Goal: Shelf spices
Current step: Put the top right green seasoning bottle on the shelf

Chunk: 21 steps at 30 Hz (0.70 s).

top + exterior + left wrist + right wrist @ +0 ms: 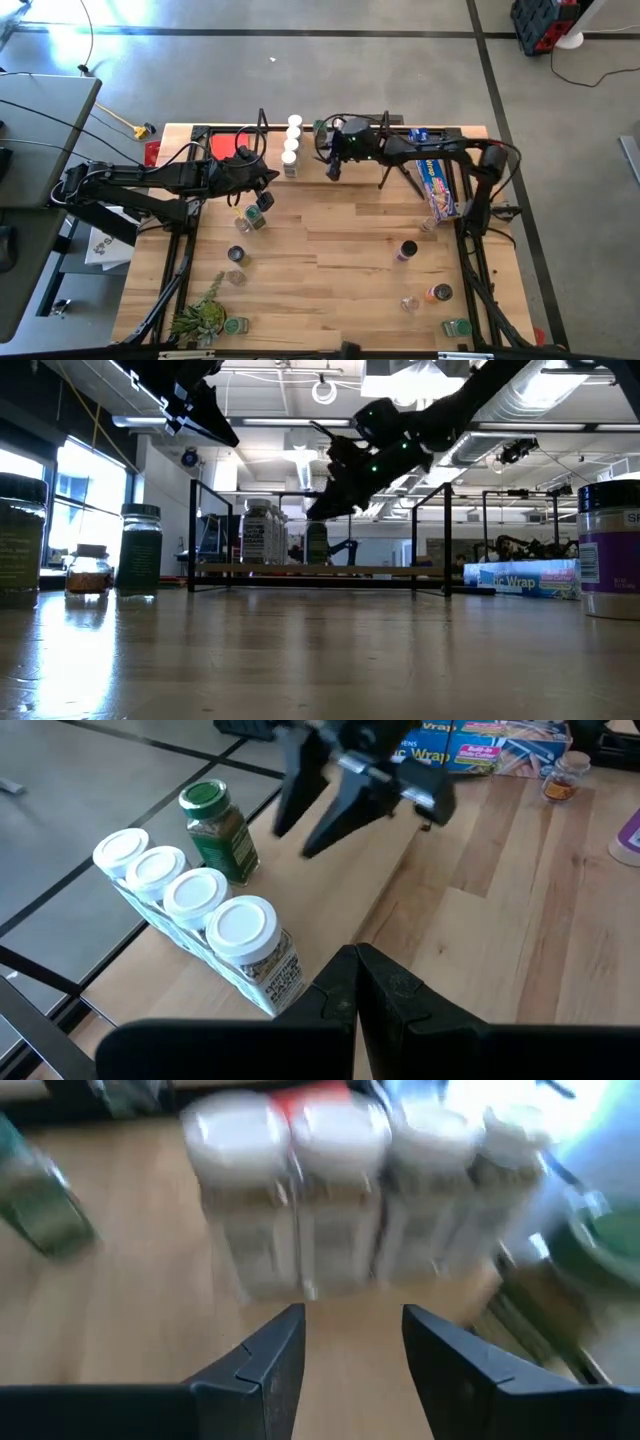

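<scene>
R tool [353,1342] half open, empty, facing row of four white-top jars [292,143] on shelf [320,571], green-top jar [219,830] beside row, L tool [357,982] shut, empty, above worktop [330,250].

Four white-capped jars [292,143] beside right pincer [333,172]

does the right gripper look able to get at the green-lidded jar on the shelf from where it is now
Probably yes. The right gripper hangs open, empty, just in front of the shelf, and the green-lidded jar stands at the end of the white-lidded row with nothing between.
</scene>
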{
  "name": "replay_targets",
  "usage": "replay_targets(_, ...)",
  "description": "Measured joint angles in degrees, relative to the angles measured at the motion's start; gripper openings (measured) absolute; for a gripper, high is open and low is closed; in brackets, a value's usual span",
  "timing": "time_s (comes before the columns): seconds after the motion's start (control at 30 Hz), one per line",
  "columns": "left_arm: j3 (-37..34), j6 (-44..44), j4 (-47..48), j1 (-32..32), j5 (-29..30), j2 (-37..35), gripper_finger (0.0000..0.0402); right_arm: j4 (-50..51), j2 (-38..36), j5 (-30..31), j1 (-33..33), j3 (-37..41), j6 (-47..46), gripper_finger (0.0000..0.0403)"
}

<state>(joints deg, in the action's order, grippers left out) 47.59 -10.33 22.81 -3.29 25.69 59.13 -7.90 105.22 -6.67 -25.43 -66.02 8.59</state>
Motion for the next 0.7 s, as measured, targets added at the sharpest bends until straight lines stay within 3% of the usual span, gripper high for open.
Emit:
replay_targets(0.13, 0.0, 0.0, 0.0, 0.0, 0.0, 0.0, 0.0000, 7.0, -0.8, 8.6, -2.4, 0.0, -0.4, 0.0162)
replay_targets(0.4, 0.0, 0.0, 0.0, 0.0, 0.0, 0.0, 0.0000, 1.4, 3.5, 18.8, -5.5, 0.1, -10.8, 0.0162)
replay_targets(0.7, 0.0, 0.0, -0.2, 0.0, 0.0, 0.0, 0.0000, -3.5, 5.7, 17.1, -5.6, 0.0, -12.8, 0.0162)
